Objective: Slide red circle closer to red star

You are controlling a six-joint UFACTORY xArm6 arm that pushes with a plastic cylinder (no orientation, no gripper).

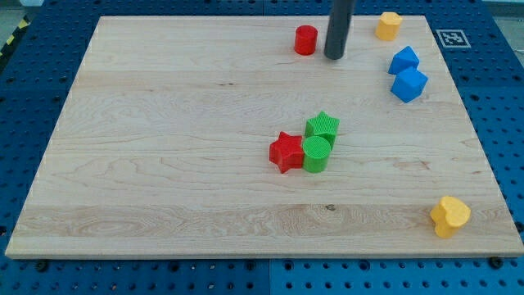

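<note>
The red circle point(305, 40) stands near the view's top edge of the wooden board point(164, 139), a little right of centre. My tip point(334, 57) is on the board just to the right of the red circle, a small gap apart from it. The red star point(286, 152) lies near the board's middle, well below the red circle, touching a green circle point(317, 153) on its right.
A green star point(322, 127) sits just above the green circle. Two blue blocks point(404, 59) point(408, 84) lie at the upper right. A yellow block point(388, 25) is at the top right, another yellow block point(449, 216) at the bottom right.
</note>
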